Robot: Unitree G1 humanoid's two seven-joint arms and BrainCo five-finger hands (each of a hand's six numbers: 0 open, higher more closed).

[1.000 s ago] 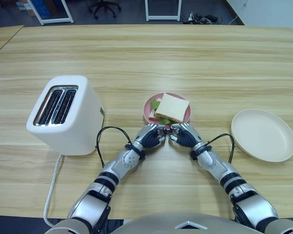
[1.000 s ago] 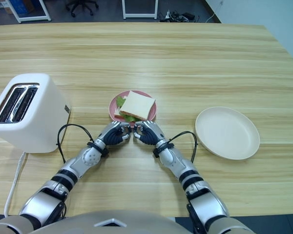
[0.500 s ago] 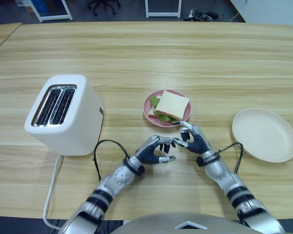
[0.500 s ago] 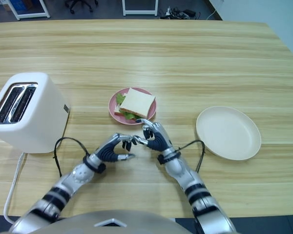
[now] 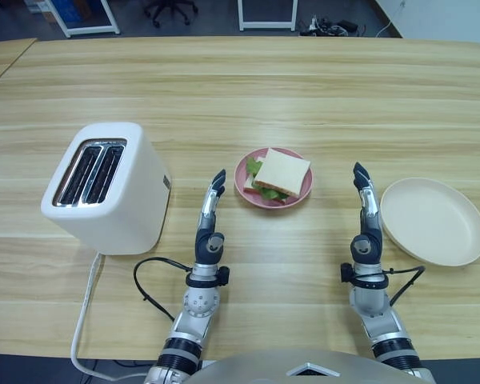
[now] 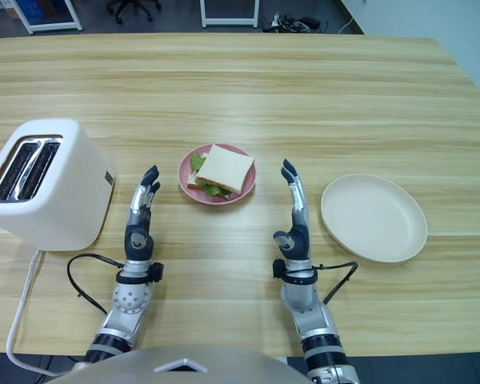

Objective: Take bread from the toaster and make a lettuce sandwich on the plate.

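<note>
Sandwich (image 5: 285,171) on plate (image 5: 240,178); left hand (image 5: 210,226) and right hand (image 5: 366,222) flat, empty

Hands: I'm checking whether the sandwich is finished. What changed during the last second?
The left hand and right hand pulled back from the pink plate toward the robot, spread apart and uncurled flat, holding nothing. The sandwich, toaster and cream plate stayed put.

One toaster (image 5: 104,188), one sandwich (image 5: 284,172), two plates (image 5: 276,203) (image 5: 432,222)
</note>
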